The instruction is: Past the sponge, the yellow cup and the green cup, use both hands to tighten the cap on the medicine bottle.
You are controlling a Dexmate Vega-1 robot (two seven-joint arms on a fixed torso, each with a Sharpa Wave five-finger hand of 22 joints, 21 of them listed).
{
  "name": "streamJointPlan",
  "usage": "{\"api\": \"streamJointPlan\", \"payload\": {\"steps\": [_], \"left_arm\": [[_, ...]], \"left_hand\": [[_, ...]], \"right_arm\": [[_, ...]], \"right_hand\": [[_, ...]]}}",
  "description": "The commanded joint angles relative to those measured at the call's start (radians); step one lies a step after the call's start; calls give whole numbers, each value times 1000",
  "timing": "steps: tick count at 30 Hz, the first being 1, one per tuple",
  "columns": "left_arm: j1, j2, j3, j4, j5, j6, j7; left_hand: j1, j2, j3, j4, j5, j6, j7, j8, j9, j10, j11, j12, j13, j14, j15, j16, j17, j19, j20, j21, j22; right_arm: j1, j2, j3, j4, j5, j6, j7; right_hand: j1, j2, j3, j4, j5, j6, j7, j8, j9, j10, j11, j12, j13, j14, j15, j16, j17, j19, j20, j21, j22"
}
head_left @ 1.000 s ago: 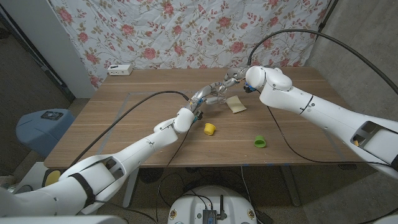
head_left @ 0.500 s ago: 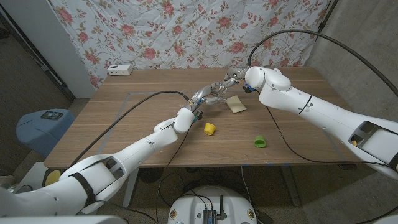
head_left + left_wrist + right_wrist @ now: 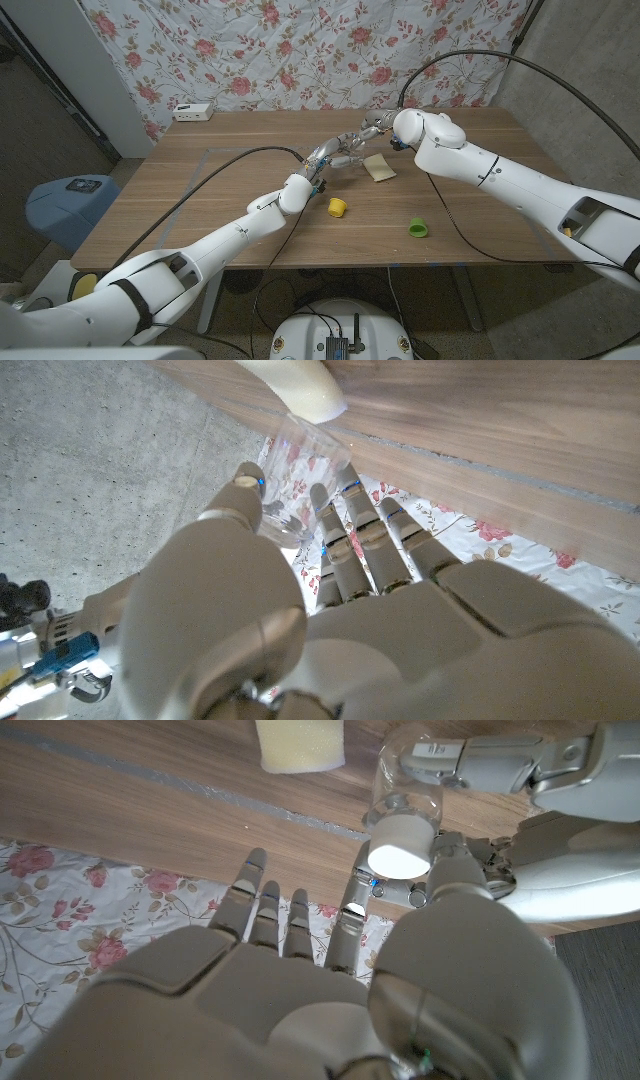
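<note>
medicine bottle [image 3: 405, 795] held between left robot hand [image 3: 335, 154] and right robot hand [image 3: 373, 128].

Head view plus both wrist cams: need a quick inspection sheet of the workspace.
Surface: brown wooden table, taped outline on it.
Job's things: clear plastic medicine bottle with white cap, held above the table.
Clutter: pale yellow sponge; yellow cup; green cup.
Hands: left hand holds the bottle's body; right hand has fingers at the cap.
Cables: black cables along both arms.
Surroundings: floral cloth backdrop; white box on the far edge; blue bin on the floor.
</note>
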Motion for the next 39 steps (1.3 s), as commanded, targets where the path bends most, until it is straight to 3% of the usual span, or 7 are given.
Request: {"api": "streamJointPlan", "payload": {"steps": [1, 23, 31, 36, 39], "left_arm": [[0, 1, -1, 1, -2, -5, -3], [17, 9, -7, -22, -1, 2, 4], [14, 7, -7, -15, 0, -5, 4], [5, 3, -5, 4, -2, -23, 0], [3, -2, -6, 9, -4, -16, 0]], "left_hand": [[-8, 2, 7, 2, 5, 6, -11, 2, 2, 34, -29, 6, 1, 10, -71, 2, 0, -1, -49, -1, 2], [-15, 4, 12, 4, 4, 13, -18, 3, 2, 32, -30, 6, 1, 11, -68, 3, 0, -2, -48, -1, 2], [-16, 3, 13, 3, 4, 18, -20, 3, 2, 33, -31, 7, 1, 10, -69, 2, 0, -2, -47, -1, 2], [-17, 5, 15, 3, 4, 18, -21, 3, 2, 34, -29, 7, 1, 10, -68, 2, 0, -3, -47, -1, 2], [-18, 6, 16, 4, 4, 20, -22, 3, 2, 33, -30, 7, 1, 11, -68, 3, 0, -3, -47, -1, 2]], "right_arm": [[-5, 5, -16, -16, -24, -48, -21], [-5, 24, -46, -34, -39, -139, -60], [15, 32, -84, -37, -60, -194, -57], [26, 32, -101, -36, -65, -210, -57], [22, 28, -92, -40, -50, -200, -64]], "right_hand": [[-8, -4, -2, 6, 3, 20, 1, 10, 2, 15, -1, 6, 2, 12, 4, 5, 4, 10, -2, 6, 6], [-106, -28, -45, 38, 5, 141, 8, 49, -10, 89, -16, 8, 2, 55, 6, 6, 6, 20, 4, 3, 7], [-125, -30, -52, 44, 4, 165, 9, 55, -15, 107, -18, 9, 1, 64, 6, 7, 7, 21, 6, 2, 7], [-135, -32, -56, 47, 4, 170, 11, 55, -18, 110, -17, 7, 1, 67, 6, 6, 7, 21, 8, 2, 7], [-161, -38, -66, 54, 3, 131, 12, 34, -25, 105, -17, -1, 2, 68, 6, 3, 7, 15, 8, -1, 7]]}}
